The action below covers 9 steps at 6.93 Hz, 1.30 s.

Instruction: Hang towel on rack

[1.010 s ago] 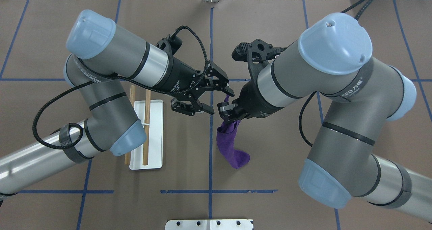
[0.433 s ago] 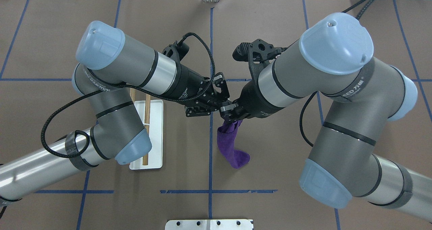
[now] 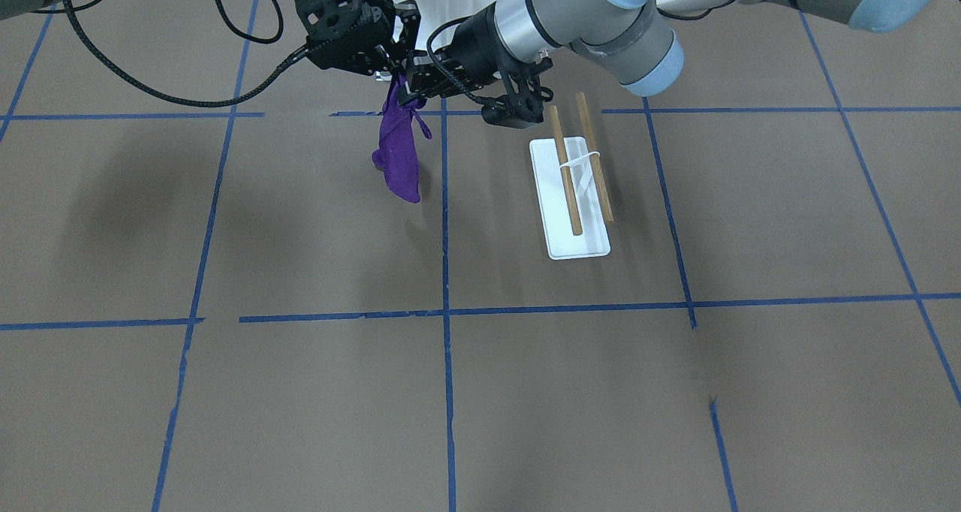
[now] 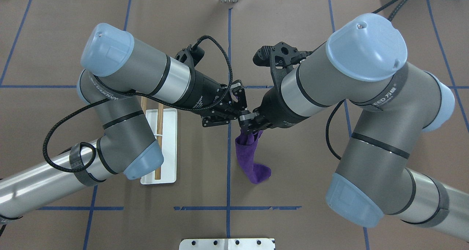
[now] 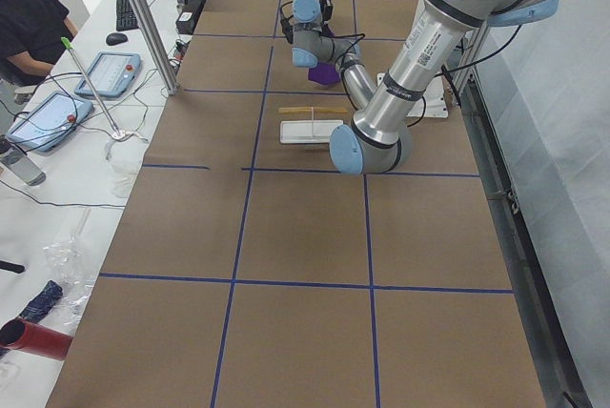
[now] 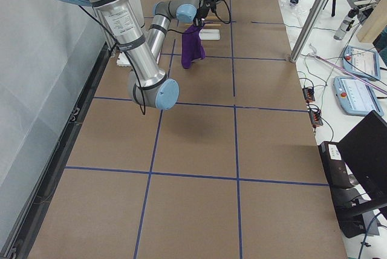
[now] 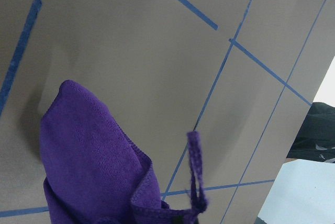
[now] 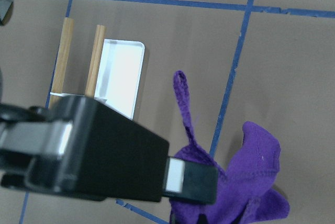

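Observation:
The deep purple towel (image 4: 251, 162) hangs bunched above the table's middle, its lower end near the surface; it also shows in the front view (image 3: 398, 159). My right gripper (image 4: 248, 127) is shut on its top. My left gripper (image 4: 240, 115) meets it from the left, jaws closed on the same top edge right beside the right fingers. The thin loop (image 8: 180, 93) sticks out free; it also shows in the left wrist view (image 7: 194, 156). The rack (image 4: 168, 147), a white base with two wooden dowels (image 3: 564, 170), stands left of the towel, partly under my left arm.
A large white bolted pedestal (image 4: 227, 243) sits at the table's near edge. Blue tape lines (image 4: 228, 169) cross the brown table cover. An operator (image 5: 29, 17) and tablets are beside the table's far side in the left view.
My left gripper moved right to the towel's top and its jaws went from wide open to closed. The right gripper and the towel stayed almost still.

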{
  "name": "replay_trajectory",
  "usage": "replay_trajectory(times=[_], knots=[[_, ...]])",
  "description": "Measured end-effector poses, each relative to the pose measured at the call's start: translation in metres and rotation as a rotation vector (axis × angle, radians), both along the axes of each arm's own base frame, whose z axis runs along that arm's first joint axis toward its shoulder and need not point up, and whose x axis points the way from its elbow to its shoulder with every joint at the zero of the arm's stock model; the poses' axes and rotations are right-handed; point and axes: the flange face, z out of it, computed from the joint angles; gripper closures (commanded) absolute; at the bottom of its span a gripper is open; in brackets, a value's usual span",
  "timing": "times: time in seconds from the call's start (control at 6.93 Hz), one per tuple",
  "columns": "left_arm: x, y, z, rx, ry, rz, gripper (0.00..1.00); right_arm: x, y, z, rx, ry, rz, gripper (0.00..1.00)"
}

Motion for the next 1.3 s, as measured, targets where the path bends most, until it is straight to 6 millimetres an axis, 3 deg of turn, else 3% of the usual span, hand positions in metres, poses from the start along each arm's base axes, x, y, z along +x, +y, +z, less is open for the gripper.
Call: replay_trajectory(times=[0.29,0.58,1.01,1.3], knots=[[-0.001,0.000,0.000,0.001,0.001,-0.002,1.00,0.004,0.001,0.001,0.015,0.005,0.037,0.00],[-0.014,0.001,0.013,-0.002,-0.004,-0.016,1.00,0.022,0.005,0.011,0.018,0.007,0.053,0.00],[-0.082,-0.010,0.064,-0.021,-0.036,-0.113,1.00,0.062,0.006,0.061,-0.020,0.064,0.102,0.00],[-0.126,-0.026,0.120,-0.018,-0.103,-0.187,1.00,0.080,-0.006,0.090,-0.053,0.110,0.147,0.00]])
